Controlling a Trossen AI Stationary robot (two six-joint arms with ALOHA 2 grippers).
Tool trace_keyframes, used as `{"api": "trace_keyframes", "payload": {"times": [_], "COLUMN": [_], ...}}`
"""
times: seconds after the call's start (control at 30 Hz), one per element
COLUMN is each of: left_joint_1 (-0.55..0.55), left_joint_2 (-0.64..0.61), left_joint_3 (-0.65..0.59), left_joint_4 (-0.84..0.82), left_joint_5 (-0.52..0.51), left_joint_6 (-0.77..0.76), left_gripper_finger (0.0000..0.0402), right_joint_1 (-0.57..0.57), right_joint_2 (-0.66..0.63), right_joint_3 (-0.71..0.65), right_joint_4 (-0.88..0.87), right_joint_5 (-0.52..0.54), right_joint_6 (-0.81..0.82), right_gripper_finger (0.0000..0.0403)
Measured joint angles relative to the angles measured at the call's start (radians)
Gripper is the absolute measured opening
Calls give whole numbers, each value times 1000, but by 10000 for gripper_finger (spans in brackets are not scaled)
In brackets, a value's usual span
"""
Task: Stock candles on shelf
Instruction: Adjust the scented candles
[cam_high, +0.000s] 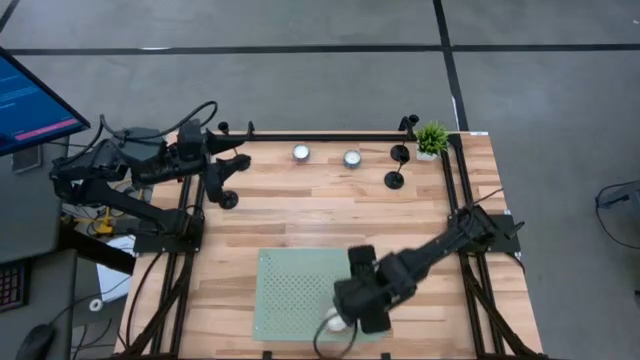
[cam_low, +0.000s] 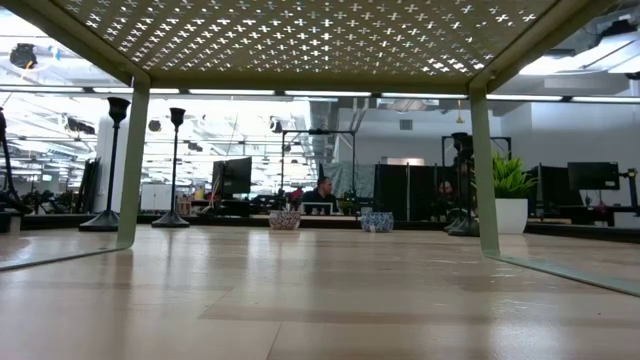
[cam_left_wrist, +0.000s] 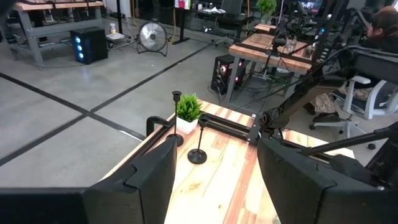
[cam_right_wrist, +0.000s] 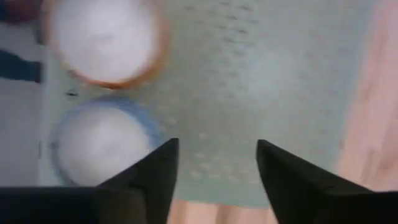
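Note:
The pale green perforated shelf (cam_high: 290, 290) stands on legs near the table's front edge; the low view looks out from under its top (cam_low: 300, 35). Two white candles (cam_right_wrist: 102, 40) (cam_right_wrist: 102, 146) sit side by side on it near its near edge; one shows in the high view (cam_high: 335, 322). My right gripper (cam_right_wrist: 214, 162) is open and empty above the shelf, just beside them (cam_high: 352, 318). Two more candles (cam_high: 301, 153) (cam_high: 352, 158) stand on the table at its far edge. My left gripper (cam_high: 235, 182) is open and empty at the far left.
Two black candlesticks (cam_high: 398, 152) (cam_high: 395, 180) and a small potted plant (cam_high: 432, 138) stand at the far right corner. Bare wood lies between the shelf and the far candles. The shelf's legs (cam_low: 133, 165) (cam_low: 484, 170) stand on the table. People sit at desks in the room beyond.

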Motion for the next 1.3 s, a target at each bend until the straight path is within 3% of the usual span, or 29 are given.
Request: {"api": "trace_keyframes", "payload": {"times": [0.2, 0.37, 0.87, 1.13, 1.3], "left_joint_1": [0, 0, 0, 0, 0], "left_joint_2": [23, 36, 43, 55, 67], "left_joint_3": [0, 0, 0, 0, 0], "left_joint_4": [2, 2, 4, 2, -1], "left_joint_5": [0, 0, 0, 3, 3], "left_joint_6": [2, 4, 0, -42, -45], "left_gripper_finger": [226, 225, 225, 225, 225], "right_joint_1": [25, 33, 65, 42, 24], "right_joint_2": [-1, -1, -1, -37, -73], "right_joint_3": [-63, -63, -63, -63, -62], "right_joint_4": [34, 37, 28, -2, 133], "right_joint_5": [0, -21, -69, -16, 52], "right_joint_6": [0, -1, 26, 66, -16], "right_gripper_finger": [105, 70, 62, 62, 61]}}
